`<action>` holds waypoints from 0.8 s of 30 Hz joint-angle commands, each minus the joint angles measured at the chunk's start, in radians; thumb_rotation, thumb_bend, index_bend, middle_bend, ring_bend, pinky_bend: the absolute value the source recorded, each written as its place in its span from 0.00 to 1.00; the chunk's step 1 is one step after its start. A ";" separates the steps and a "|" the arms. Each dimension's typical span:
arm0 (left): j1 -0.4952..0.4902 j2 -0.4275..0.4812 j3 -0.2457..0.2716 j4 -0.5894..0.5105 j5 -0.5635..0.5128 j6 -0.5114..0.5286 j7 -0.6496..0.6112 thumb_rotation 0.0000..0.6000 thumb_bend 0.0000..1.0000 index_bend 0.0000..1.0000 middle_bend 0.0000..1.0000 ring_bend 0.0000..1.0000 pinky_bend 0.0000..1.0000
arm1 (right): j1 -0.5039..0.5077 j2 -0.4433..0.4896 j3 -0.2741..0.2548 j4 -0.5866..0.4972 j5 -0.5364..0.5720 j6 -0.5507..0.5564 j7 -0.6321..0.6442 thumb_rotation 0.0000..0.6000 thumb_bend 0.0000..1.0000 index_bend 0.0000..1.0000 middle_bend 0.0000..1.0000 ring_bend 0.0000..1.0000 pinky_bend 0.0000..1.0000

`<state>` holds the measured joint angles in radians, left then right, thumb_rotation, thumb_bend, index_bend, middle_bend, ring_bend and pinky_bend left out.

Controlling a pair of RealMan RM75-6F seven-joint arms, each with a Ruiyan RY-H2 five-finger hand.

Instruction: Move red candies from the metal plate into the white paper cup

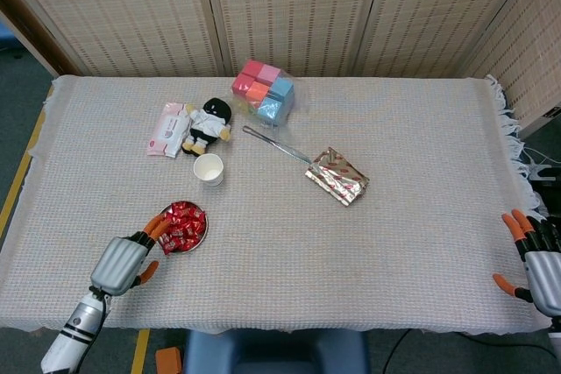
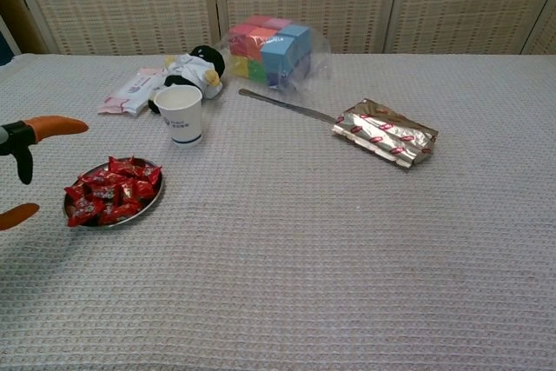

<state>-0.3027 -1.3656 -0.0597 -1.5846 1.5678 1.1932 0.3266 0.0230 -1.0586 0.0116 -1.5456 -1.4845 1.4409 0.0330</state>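
Observation:
Red candies (image 1: 182,225) (image 2: 113,190) are heaped on a small round metal plate (image 1: 202,225) (image 2: 153,199) at the near left of the table. Behind it the white paper cup (image 1: 209,169) (image 2: 180,114) stands upright. My left hand (image 1: 129,257) (image 2: 26,162) hovers at the plate's near-left edge, fingers spread and orange tips over the candies, holding nothing. At the table's near right edge my right hand (image 1: 533,255) is open and empty, far from the plate.
A plush toy (image 1: 209,124) and a pink wipes packet (image 1: 169,129) lie behind the cup. Coloured blocks in a clear bag (image 1: 263,92) stand at the back. Metal tongs (image 1: 274,144) and a shiny foil packet (image 1: 337,175) lie mid-table.

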 commanded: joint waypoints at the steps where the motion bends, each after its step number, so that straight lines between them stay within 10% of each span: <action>1: -0.057 -0.055 -0.043 0.030 -0.074 -0.071 0.062 1.00 0.40 0.00 0.06 0.48 0.81 | 0.000 0.000 0.003 0.000 0.008 -0.003 -0.007 1.00 0.09 0.00 0.00 0.00 0.00; 24: -0.200 -0.204 -0.071 0.229 -0.272 -0.184 0.228 1.00 0.39 0.17 0.19 0.61 0.96 | 0.012 0.007 0.007 -0.016 0.051 -0.058 -0.023 1.00 0.09 0.00 0.00 0.00 0.00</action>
<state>-0.4990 -1.5647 -0.1337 -1.3610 1.2985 1.0073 0.5500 0.0352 -1.0522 0.0181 -1.5614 -1.4346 1.3839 0.0098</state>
